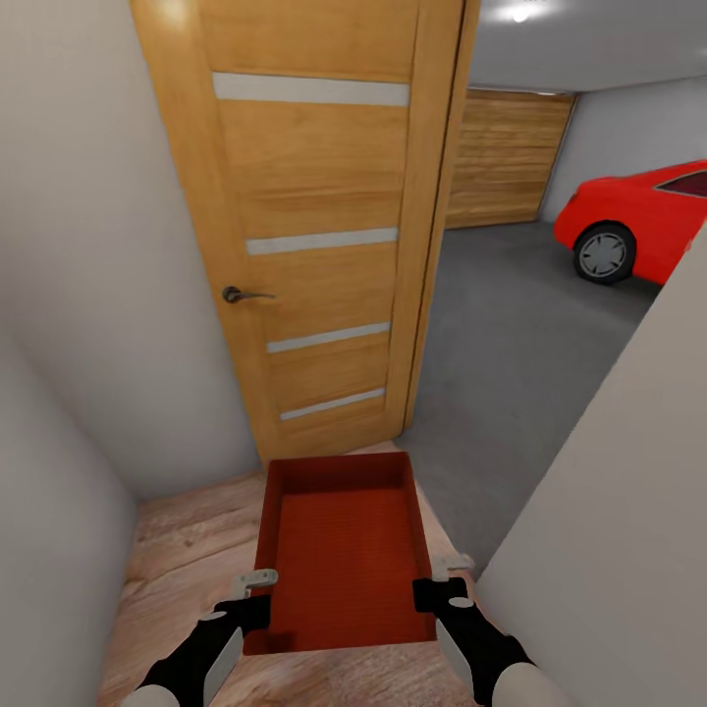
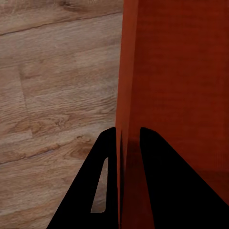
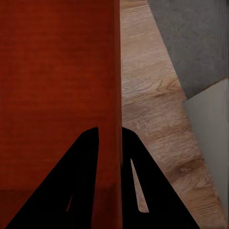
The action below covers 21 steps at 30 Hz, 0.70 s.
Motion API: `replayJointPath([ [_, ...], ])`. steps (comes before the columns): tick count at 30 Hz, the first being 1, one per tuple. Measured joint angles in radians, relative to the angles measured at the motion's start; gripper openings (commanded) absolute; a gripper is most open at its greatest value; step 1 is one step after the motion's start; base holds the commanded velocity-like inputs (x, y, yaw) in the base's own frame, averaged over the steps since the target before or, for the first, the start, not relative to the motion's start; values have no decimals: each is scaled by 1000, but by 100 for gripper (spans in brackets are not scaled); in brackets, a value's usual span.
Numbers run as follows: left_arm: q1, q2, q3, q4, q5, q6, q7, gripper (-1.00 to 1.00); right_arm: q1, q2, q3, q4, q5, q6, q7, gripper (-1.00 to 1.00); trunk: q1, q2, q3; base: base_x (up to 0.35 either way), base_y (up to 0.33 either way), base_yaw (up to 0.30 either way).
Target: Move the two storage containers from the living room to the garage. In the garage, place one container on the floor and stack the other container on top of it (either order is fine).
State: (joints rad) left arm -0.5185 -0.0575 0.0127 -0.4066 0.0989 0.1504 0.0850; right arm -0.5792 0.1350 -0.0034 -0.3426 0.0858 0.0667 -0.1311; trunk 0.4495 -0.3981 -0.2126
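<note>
I carry one orange-red storage container (image 1: 346,555) level in front of me, above the light wood plank floor of a narrow hallway. My left gripper (image 1: 257,599) is shut on its left side wall, and the left wrist view shows that wall (image 2: 128,95) pinched between the black fingers (image 2: 102,191). My right gripper (image 1: 432,589) is shut on the right side wall (image 3: 114,86), again with a finger on each side. The container is empty, and its ribbed bottom is in plain sight. Ahead on the right, the garage opens with its dark grey concrete floor (image 1: 511,344).
A wooden door (image 1: 314,226) with a lever handle stands open straight ahead, left of the doorway. White walls close in on the left (image 1: 88,295) and right (image 1: 619,511). In the garage stand a red car (image 1: 638,221) and a wooden-plank door (image 1: 506,157).
</note>
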Motion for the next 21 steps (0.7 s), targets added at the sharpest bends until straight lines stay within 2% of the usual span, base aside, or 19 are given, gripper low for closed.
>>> replayJointPath([
  [10,0,0,0,0,1,-1,0,-100,0,0,0,-1,1,0,1,-100,0,0,0,0,0,-252],
  [15,0,0,0,0,2,-2,0,-100,0,-1,1,-1,1,0,2,-100,0,0,0,34,49,-49],
  [21,1,0,1,1,2,-4,0,-100,0,-1,2,-1,2,0,2,-100,0,0,0,156,257,-3],
])
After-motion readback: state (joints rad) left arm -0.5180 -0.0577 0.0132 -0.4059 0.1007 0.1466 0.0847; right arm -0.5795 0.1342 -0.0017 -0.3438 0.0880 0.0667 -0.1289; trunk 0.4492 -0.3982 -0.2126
